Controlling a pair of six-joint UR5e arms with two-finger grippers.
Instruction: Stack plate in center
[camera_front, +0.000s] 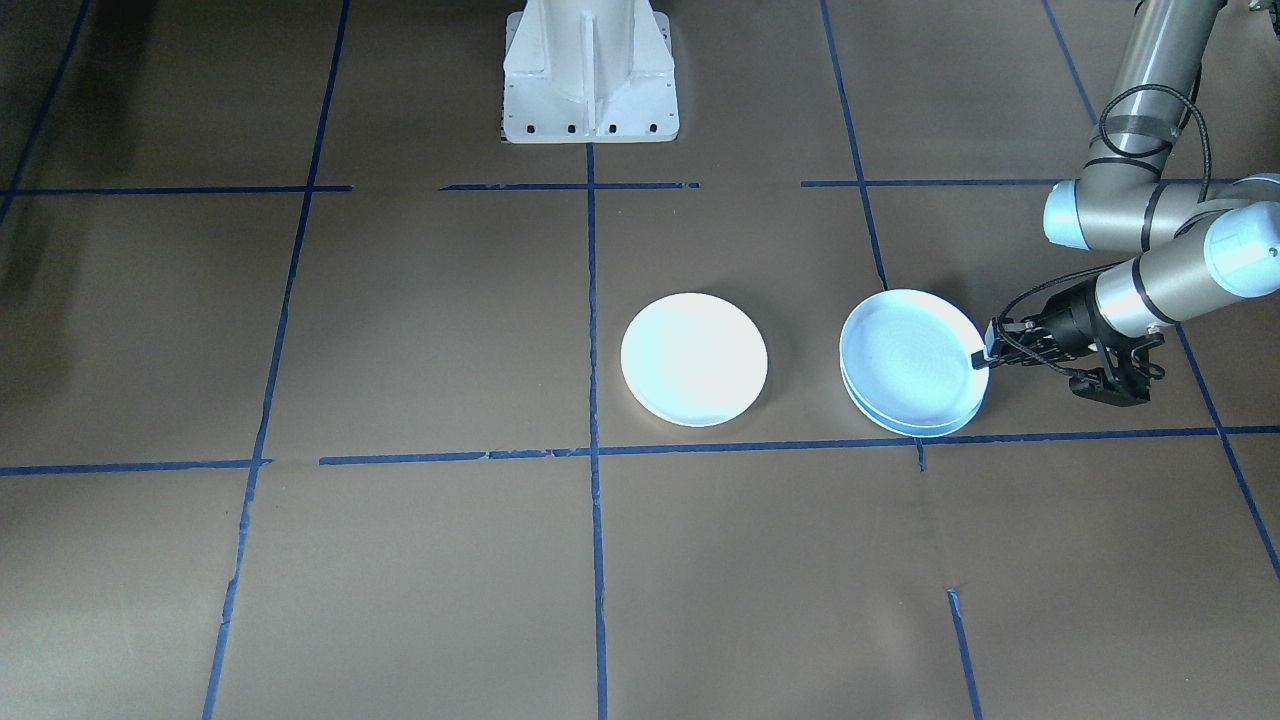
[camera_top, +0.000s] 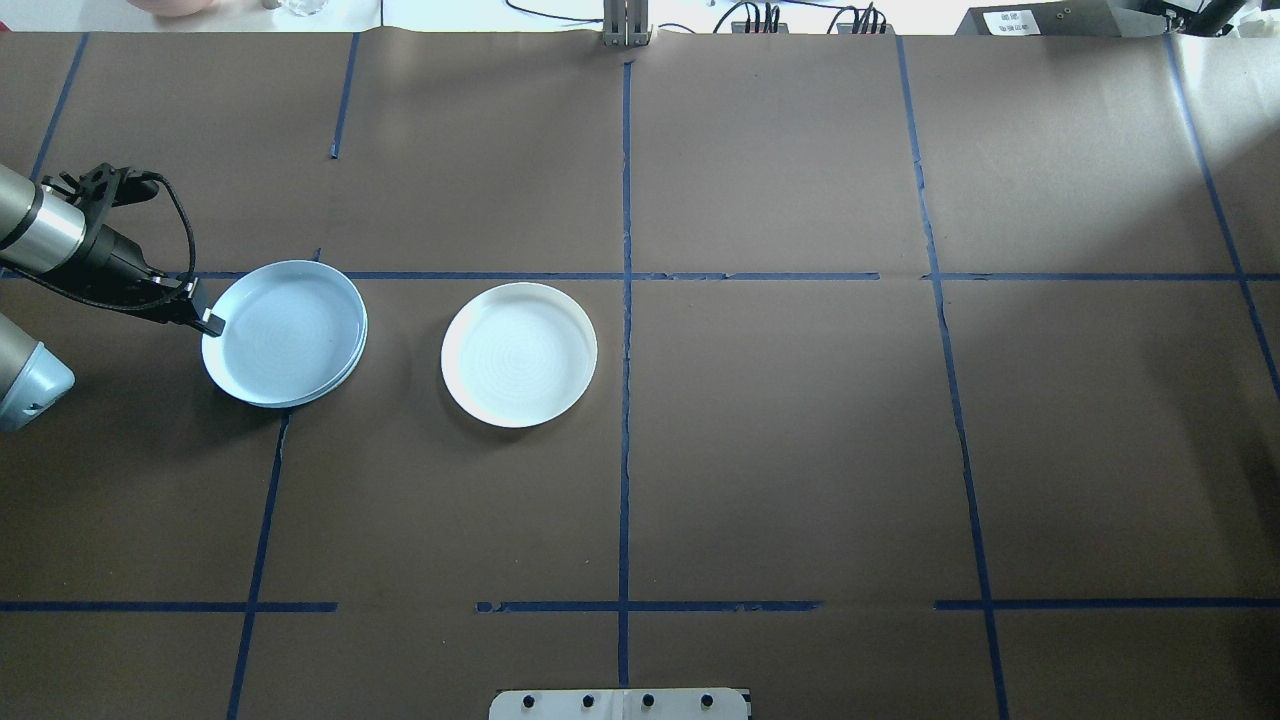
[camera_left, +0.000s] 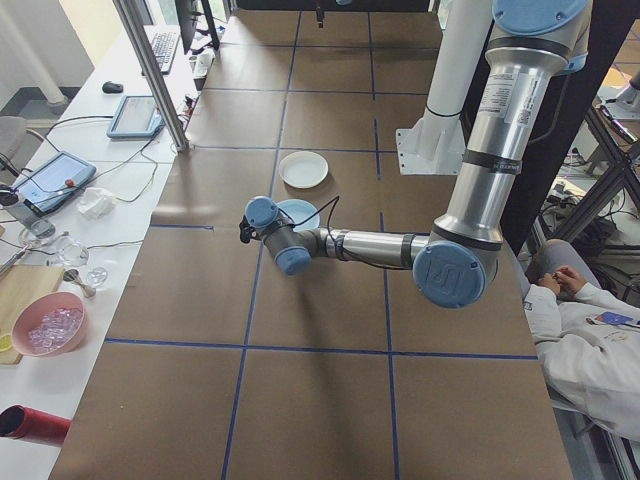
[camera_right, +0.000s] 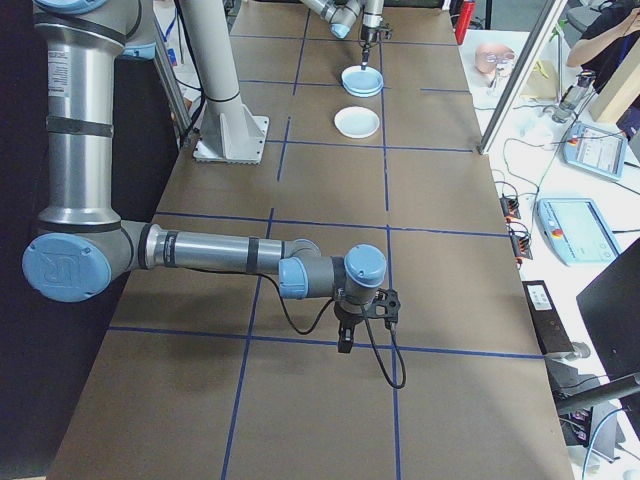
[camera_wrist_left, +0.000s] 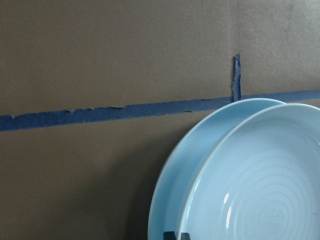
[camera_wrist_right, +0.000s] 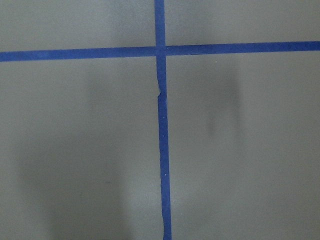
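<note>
Overhead exterior view shows a brown paper-covered table (camera_top: 800, 450) crossed by blue tape lines (camera_top: 625, 400) into rectangles. Along its far edge runs a white bench with cables and boxes. The left hand (camera_top: 210, 322) is clamped on the near rim of a pale blue round shallow plate (camera_top: 285, 330), which sits atop a second pale blue plate (camera_top: 355, 355) whose edge peeks out beneath, slightly offset. Well beyond this stack from the hand lies a round shallow white-rimmed plate with faint concentric rings (camera_top: 519, 353), alone, just beside the middle tape line. The right hand (camera_right: 345, 345) hangs over bare table far away; whether its fingers are apart or together cannot be told.
</note>
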